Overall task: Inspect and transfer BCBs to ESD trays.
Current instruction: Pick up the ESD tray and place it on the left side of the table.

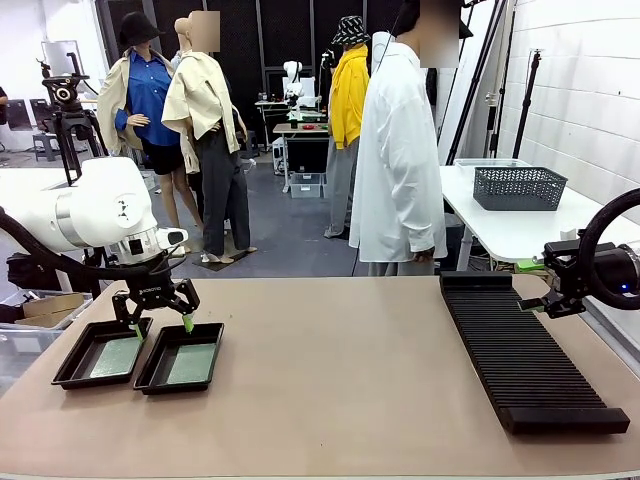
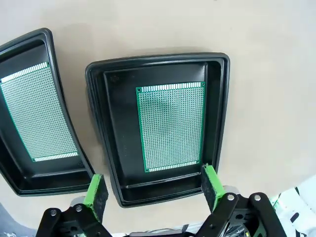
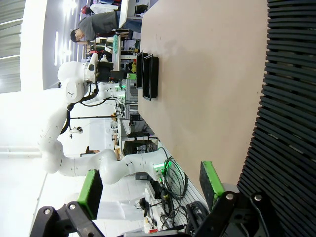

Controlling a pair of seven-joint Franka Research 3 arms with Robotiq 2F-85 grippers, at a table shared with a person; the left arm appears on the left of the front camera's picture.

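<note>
Two black ESD trays lie side by side at the table's near left: the left tray (image 1: pixel 102 354) (image 2: pixel 29 113) and the right tray (image 1: pixel 181 358) (image 2: pixel 160 128). Each holds one green BCB lying flat, one in the left tray (image 1: pixel 116 357) (image 2: pixel 37 113) and one in the right tray (image 1: pixel 191 364) (image 2: pixel 171 126). My left gripper (image 1: pixel 160 325) (image 2: pixel 153 190) hovers open just above the trays' far rims, holding nothing. My right gripper (image 1: pixel 548 305) (image 3: pixel 150 185) stands open and empty at the right table edge, beside the slotted rack.
A long black ribbed rack (image 1: pixel 520 350) (image 3: pixel 291 98) runs along the right side of the table. A mannequin in a white shirt (image 1: pixel 398 160) stands at the far edge. A grey mesh basket (image 1: pixel 518 187) sits on a white side table behind.
</note>
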